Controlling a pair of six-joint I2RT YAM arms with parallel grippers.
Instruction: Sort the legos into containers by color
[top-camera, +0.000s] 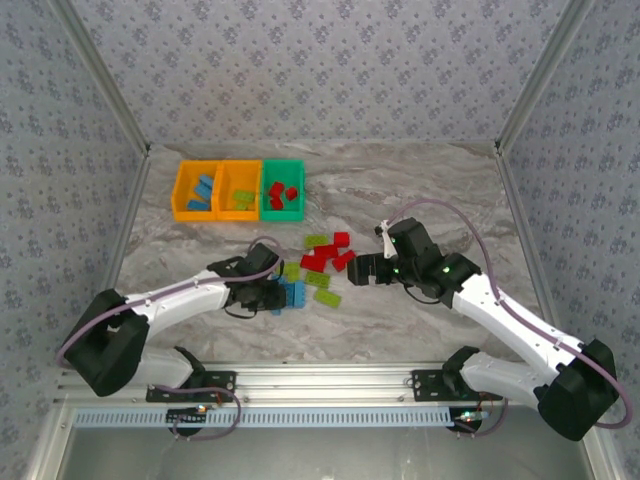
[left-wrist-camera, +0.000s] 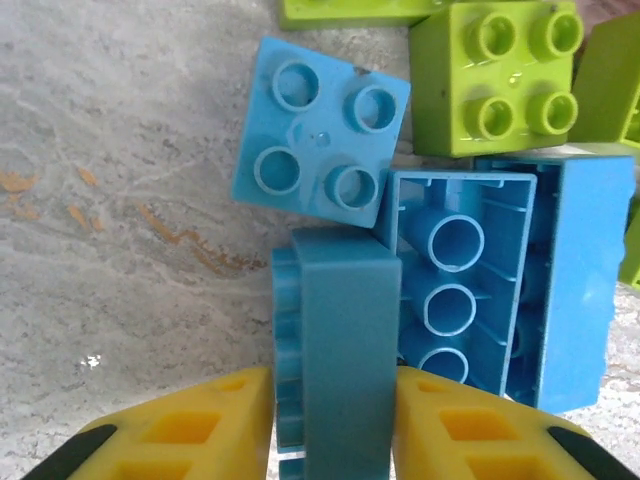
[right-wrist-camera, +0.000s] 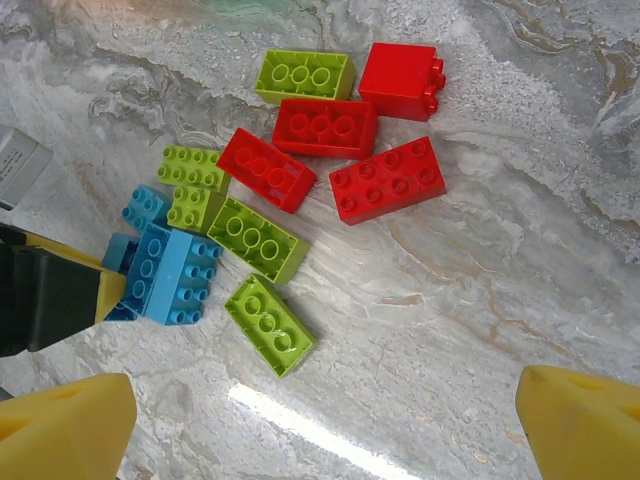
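Your left arm (top-camera: 170, 300) runs from its base at the near left edge out to the right, lying low over the tabletop (top-camera: 420, 190). Your left gripper (left-wrist-camera: 335, 400) is turned down toward the tabletop. Its jaws stand narrow, with both yellow pads (left-wrist-camera: 200, 430) closing in on the sides of a blue brick (left-wrist-camera: 345, 340) set on edge between them. Your right arm (top-camera: 510, 320) runs from the near right corner forward and to the left. Your right gripper (right-wrist-camera: 325, 425) hangs above the tabletop, pointing left toward the other arm, jaws spread wide and gripping nothing.
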